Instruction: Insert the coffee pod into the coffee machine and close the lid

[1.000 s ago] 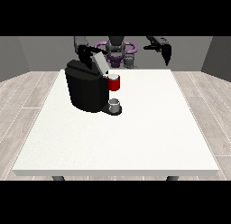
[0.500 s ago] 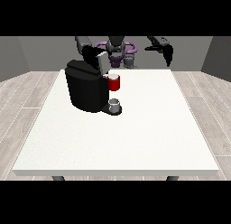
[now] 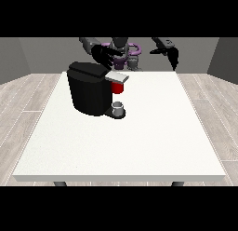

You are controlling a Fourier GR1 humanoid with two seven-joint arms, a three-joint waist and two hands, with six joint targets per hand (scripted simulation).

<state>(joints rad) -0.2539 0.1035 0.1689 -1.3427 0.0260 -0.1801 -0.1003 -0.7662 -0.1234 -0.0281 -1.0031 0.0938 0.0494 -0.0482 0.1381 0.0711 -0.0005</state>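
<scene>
Torso [image 3: 122, 49]: dark grey, purple ring around the middle
Arms [image 3: 88, 43]: grey
Hands [image 3: 103, 57]: black, with slim fingers

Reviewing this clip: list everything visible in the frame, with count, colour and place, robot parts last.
Large white table: one, white, fills the middle of the view.
Black boxy coffee machine: one, black with a grey lid panel, on the table's left part.
Red thing at the machine: one, red, under the grey panel.
Grey thing: one, grey, on the machine's base; cannot tell what it is.
Hand at the view's left: one, black, fingers spread, just behind the machine's top.
Hand at the view's right: one, black, raised beyond the table's far edge.
</scene>
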